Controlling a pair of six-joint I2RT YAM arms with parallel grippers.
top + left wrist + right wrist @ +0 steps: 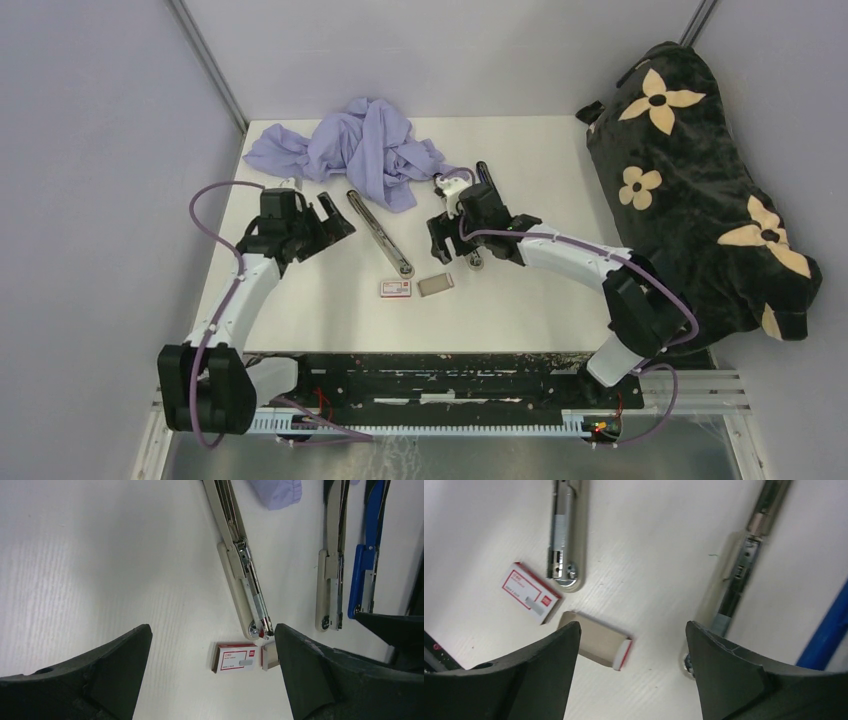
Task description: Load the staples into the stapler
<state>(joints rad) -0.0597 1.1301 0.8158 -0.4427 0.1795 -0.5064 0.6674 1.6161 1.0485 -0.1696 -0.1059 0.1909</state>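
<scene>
Near the small grey staple tray (596,645), the right black gripper (631,626) gapes empty; the left black gripper (212,628) likewise spreads wide.

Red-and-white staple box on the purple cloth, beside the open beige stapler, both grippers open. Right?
No: the red-and-white staple box lies on the table, not the purple cloth, per top external. It is beside the open beige stapler; left gripper and right gripper open.
</scene>
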